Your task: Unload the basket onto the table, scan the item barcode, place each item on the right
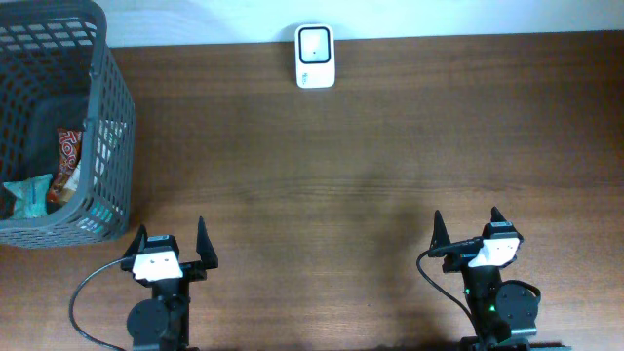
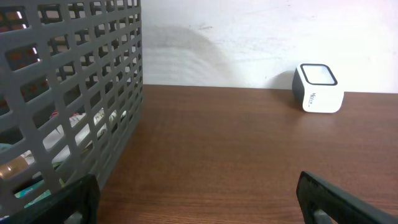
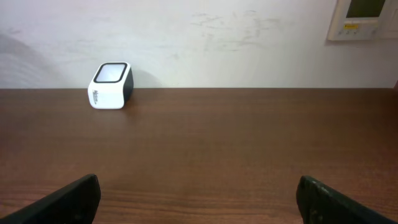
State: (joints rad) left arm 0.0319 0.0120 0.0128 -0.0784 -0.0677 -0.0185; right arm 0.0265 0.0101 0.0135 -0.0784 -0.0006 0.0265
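A white barcode scanner (image 1: 315,56) with a dark window stands at the table's far edge; it also shows as the scanner (image 2: 318,88) in the left wrist view and the scanner (image 3: 111,85) in the right wrist view. Packaged items (image 1: 60,166) lie inside a grey mesh basket (image 1: 105,117) at the far left. My left gripper (image 1: 170,243) is open near the front left, just right of the basket, nothing between its fingers. My right gripper (image 1: 466,230) is open at the front right, also holding nothing.
The basket wall (image 2: 74,99) fills the left of the left wrist view. A wall panel (image 3: 364,18) hangs beyond the table at the back right. Brown wooden tabletop (image 1: 341,185) spreads between grippers and scanner.
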